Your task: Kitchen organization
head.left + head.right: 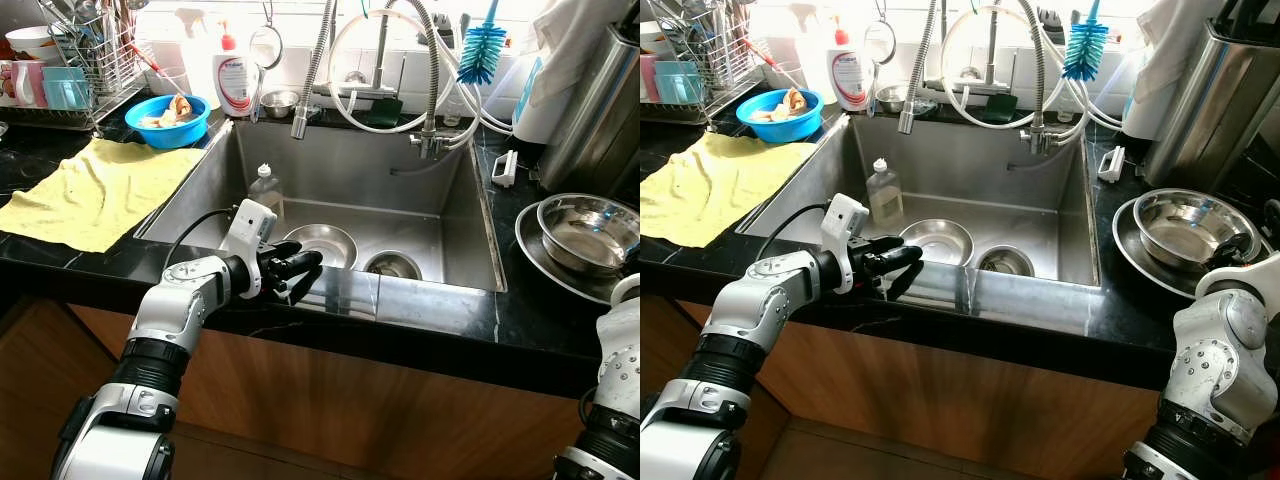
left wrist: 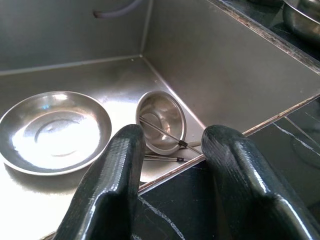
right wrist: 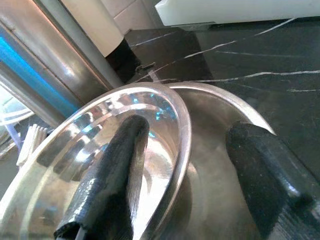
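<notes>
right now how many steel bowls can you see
5: one wide bowl and a smaller one on the sink floor, one bowl stacked in a wider bowl on the right counter, one small bowl behind the sink. The rack may hide more.

A sink [image 1: 455,235] is set into the counter [image 1: 440,330], with a shallow dish [image 1: 322,243] on its floor, a small bowl [image 1: 393,265] just to the right of the dish, and a bottle [image 1: 264,190] standing behind and to the left of the dish by the left wall. On the counter left of the sink lies a cloth [image 1: 95,190]; behind it stands a basin [image 1: 168,121], and left of that a dish rack [image 1: 75,60]. On the counter right of the sink a bowl [image 1: 588,232] rests in a larger pan [image 1: 535,252], and a brush [image 1: 483,48] hangs behind the sink's right rear corner.
</notes>
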